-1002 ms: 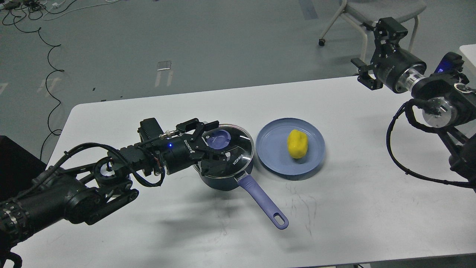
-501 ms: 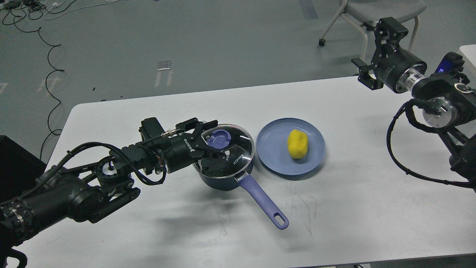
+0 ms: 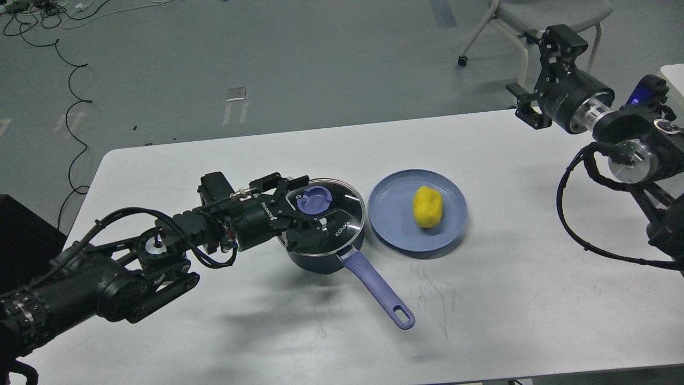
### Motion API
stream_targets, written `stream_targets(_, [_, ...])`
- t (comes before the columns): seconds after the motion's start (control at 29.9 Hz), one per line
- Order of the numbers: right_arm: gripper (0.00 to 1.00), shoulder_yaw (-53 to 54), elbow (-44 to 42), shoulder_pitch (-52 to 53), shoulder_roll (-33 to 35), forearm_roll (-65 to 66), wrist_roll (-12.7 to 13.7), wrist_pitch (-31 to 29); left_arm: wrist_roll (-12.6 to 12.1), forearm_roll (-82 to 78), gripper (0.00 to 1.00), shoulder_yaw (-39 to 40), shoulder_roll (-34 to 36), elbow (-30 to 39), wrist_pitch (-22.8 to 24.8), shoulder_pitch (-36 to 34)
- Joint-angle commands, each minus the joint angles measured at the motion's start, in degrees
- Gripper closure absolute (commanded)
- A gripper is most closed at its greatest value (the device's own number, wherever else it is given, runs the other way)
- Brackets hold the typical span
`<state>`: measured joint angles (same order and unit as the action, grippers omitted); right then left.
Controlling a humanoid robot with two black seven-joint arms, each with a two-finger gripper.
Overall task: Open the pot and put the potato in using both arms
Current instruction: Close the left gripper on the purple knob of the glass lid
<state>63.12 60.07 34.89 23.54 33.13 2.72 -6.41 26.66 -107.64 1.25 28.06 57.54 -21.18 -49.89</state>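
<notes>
A dark blue pot point(image 3: 320, 260) with a purple handle point(image 3: 379, 291) stands on the white table point(image 3: 507, 299), closed by a glass lid point(image 3: 344, 214) with a purple knob point(image 3: 314, 199). A yellow potato point(image 3: 427, 206) lies on a blue plate point(image 3: 393, 214) right of the pot. My left gripper point(image 3: 309, 206) is open over the lid, one finger on each side of the knob. I cannot tell whether the fingers touch it. My right gripper point(image 3: 537, 72) is open and empty, raised above the table's far right edge.
A chair point(image 3: 534, 21) stands on the floor behind the table's far right corner. Cables point(image 3: 69, 96) lie on the floor at the far left. A white surface edge point(image 3: 674, 75) shows at the right border.
My left gripper has drawn slightly to the left over the lid, still open around the knob. The right arm has hardly moved.
</notes>
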Motion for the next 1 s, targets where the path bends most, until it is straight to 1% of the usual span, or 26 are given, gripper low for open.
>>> stream_targets(0.0, [0.0,-0.02,0.05,0.0,-0.07,0.0,0.0,0.87,-0.03,0.06,0.07,-0.02,-0.03,-1.03,0.0,0.06])
stream_targets(0.33, [0.0,-0.11,-0.04,-0.09,0.28,0.0,0.0,1.14,0.23,0.14,0.07,-0.02,0.06,-0.94,0.0,0.06])
stream_targets(0.4, [0.0,-0.11,0.05,-0.09,0.28,0.0,0.0,1.14,0.41,0.15,0.1,-0.02,0.06,-0.94,0.0,0.06])
stream_targets(0.47, [0.0,-0.11,-0.04,-0.09,0.28,0.09,0.0,1.14,0.41,0.15,0.18,0.07,0.15,-0.77,0.0,0.06])
stream_targets(0.57, [0.0,-0.11,-0.04,-0.09,0.28,0.09,0.0,1.14,0.41,0.06,0.22,0.07,0.41,-0.42,0.0,0.06])
stream_targets(0.63, [0.0,-0.11,-0.04,-0.09,0.28,0.09,0.0,1.14,0.58,0.06,0.22,0.07,0.59,-0.24,-0.09,0.06])
stream_targets(0.7, [0.0,-0.11,-0.04,-0.09,0.28,0.09,0.0,1.22,1.28,-0.03,0.22,0.07,0.77,0.03,-0.09,0.06])
stream_targets(0.73, [0.0,-0.11,-0.04,-0.09,0.28,0.09,0.0,1.22,1.34,0.06,0.22,0.07,0.77,0.03,-0.09,-0.03])
stream_targets(0.83, [0.0,-0.11,-0.04,-0.09,0.36,0.09,0.0,1.22,1.34,0.06,0.27,0.07,0.68,0.03,-0.09,-0.2])
stream_targets(0.97, [0.0,-0.11,-0.04,-0.09,0.54,0.09,0.0,1.22,1.34,0.06,0.27,0.07,0.68,0.03,-0.09,-0.21])
